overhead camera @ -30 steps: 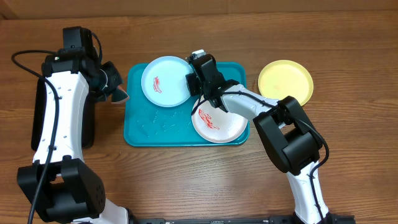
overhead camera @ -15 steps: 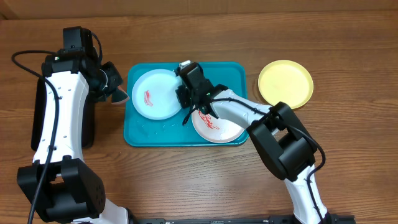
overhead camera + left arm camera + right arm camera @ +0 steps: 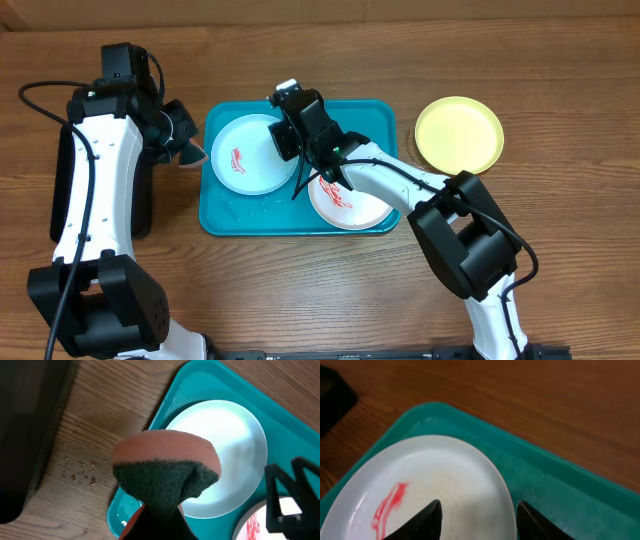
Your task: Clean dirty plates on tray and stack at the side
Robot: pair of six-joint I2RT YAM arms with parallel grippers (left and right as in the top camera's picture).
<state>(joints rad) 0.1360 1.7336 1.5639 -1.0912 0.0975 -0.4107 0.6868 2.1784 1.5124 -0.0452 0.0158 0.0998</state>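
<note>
The turquoise tray (image 3: 375,118) holds a light blue plate (image 3: 245,160) with a red smear at its left and a white plate (image 3: 355,205) with red smears at its lower right. A yellow-green plate (image 3: 459,133) lies on the table to the right of the tray. My right gripper (image 3: 287,140) is open. In the right wrist view its fingers (image 3: 480,515) straddle the right rim of the light blue plate (image 3: 435,480). My left gripper (image 3: 188,140) hovers left of the tray, shut on an orange sponge (image 3: 167,455) with a dark green pad.
A narrow black tray (image 3: 140,205) lies under the left arm at the far left. Water drops (image 3: 80,467) dot the wood between it and the turquoise tray (image 3: 192,380). The white plate's edge (image 3: 255,525) and the right gripper (image 3: 290,495) show in the left wrist view.
My right gripper has moved left across the tray, and the light blue plate has slid left and slightly toward the front with it. The left arm has not moved.
</note>
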